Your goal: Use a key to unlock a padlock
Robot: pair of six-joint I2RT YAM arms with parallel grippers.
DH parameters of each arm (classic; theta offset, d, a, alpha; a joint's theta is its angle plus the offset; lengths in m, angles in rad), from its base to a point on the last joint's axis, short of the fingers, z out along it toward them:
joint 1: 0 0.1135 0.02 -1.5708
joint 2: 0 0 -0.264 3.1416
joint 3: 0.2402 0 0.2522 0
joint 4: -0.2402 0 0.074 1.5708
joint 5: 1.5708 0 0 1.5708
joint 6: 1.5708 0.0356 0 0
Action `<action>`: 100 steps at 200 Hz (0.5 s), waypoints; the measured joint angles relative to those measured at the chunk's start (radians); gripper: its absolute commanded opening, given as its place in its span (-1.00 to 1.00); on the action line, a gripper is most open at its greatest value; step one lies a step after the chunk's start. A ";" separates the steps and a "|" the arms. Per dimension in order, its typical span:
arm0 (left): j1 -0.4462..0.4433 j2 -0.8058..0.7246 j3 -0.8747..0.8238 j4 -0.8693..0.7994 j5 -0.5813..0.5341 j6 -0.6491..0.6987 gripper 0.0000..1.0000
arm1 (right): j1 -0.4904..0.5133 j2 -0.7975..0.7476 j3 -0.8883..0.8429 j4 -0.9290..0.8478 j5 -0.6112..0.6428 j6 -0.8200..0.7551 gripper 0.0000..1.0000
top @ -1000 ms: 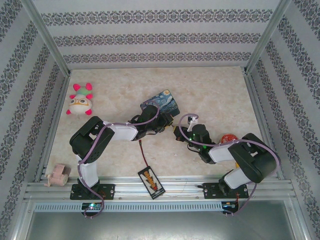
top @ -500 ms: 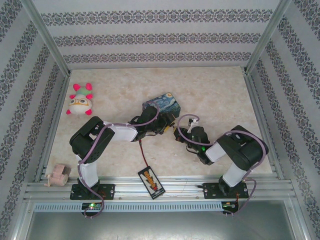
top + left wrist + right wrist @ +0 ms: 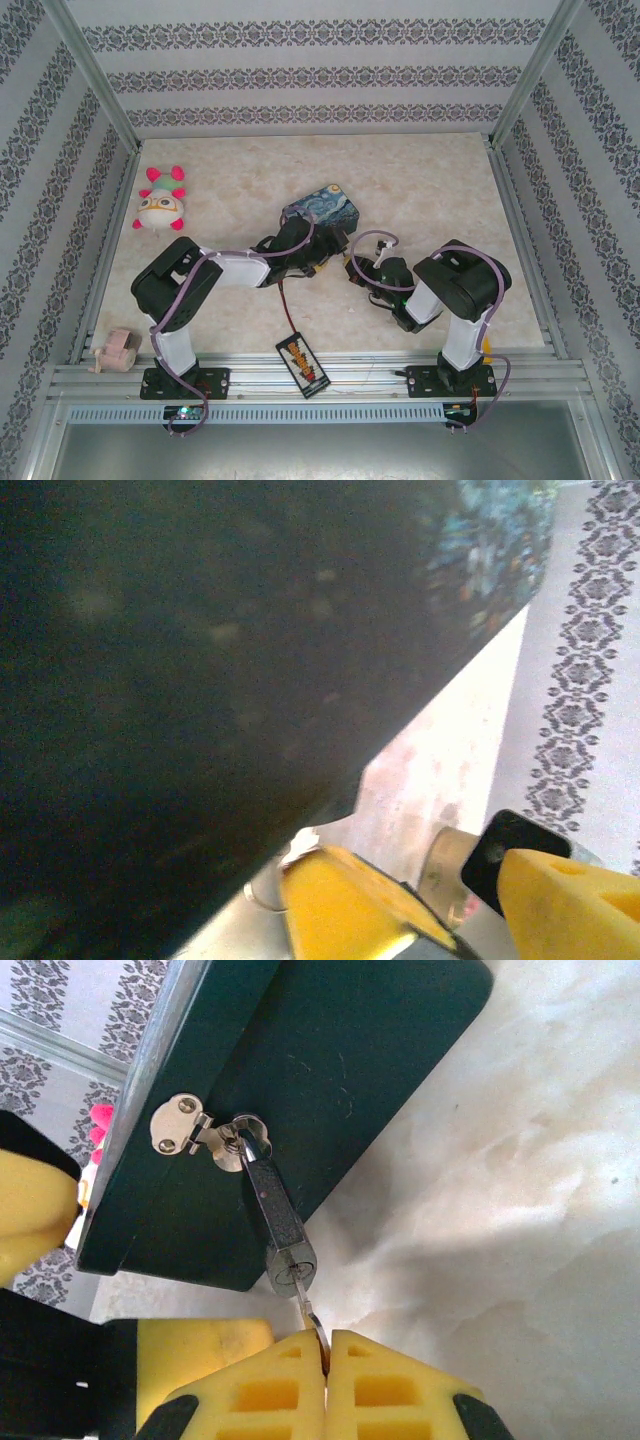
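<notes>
Opened just now, my left gripper (image 3: 425,865) sits wide beside the tin (image 3: 200,680); my right gripper (image 3: 327,1355) stays pinched on the key (image 3: 308,1312) in the padlock (image 3: 278,1222).

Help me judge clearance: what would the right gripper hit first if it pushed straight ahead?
The padlock, most likely: the right gripper, shut on the key in its keyhole, points at its end. Past it is the tin.

Patterned walls (image 3: 320,75), pale marbled tabletop (image 3: 430,180)
</notes>
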 measured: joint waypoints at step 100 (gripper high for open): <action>-0.007 0.014 -0.060 0.114 -0.066 0.114 0.56 | 0.000 0.000 0.007 0.003 -0.019 0.021 -1.00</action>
